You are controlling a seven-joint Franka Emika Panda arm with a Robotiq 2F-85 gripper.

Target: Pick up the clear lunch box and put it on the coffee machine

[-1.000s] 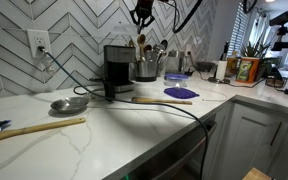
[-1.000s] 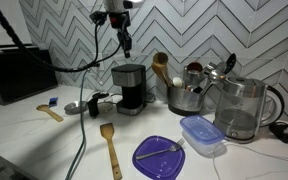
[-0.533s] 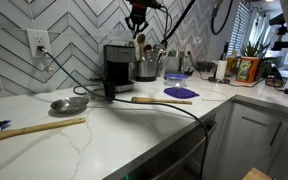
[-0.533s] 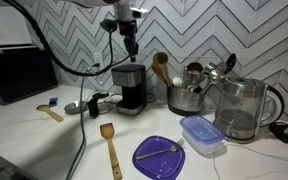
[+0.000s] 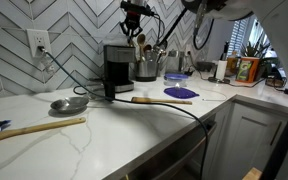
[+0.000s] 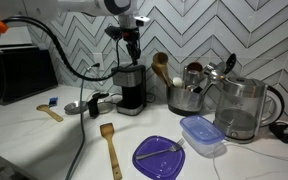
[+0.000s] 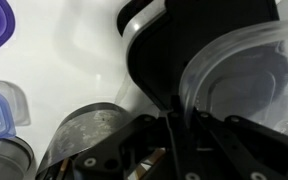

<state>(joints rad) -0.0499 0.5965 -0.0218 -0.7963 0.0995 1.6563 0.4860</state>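
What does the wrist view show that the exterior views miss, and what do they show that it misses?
Wrist only: from above, a clear container held over the coffee machine, its rim between the fingers. Exterior only: the wooden spatula, the wall outlet, and how high the hand sits over the machine. Shared: the coffee machine, steel crock, purple plate and blue-lidded box.

A home kitchen: coffee machine (image 6: 130, 88), kettle (image 6: 242, 108), tiled backsplash (image 6: 246, 30), marble counter (image 5: 114, 135).

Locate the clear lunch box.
In an exterior view, the clear lunch box sits on the white counter between the purple plate and the glass kettle.
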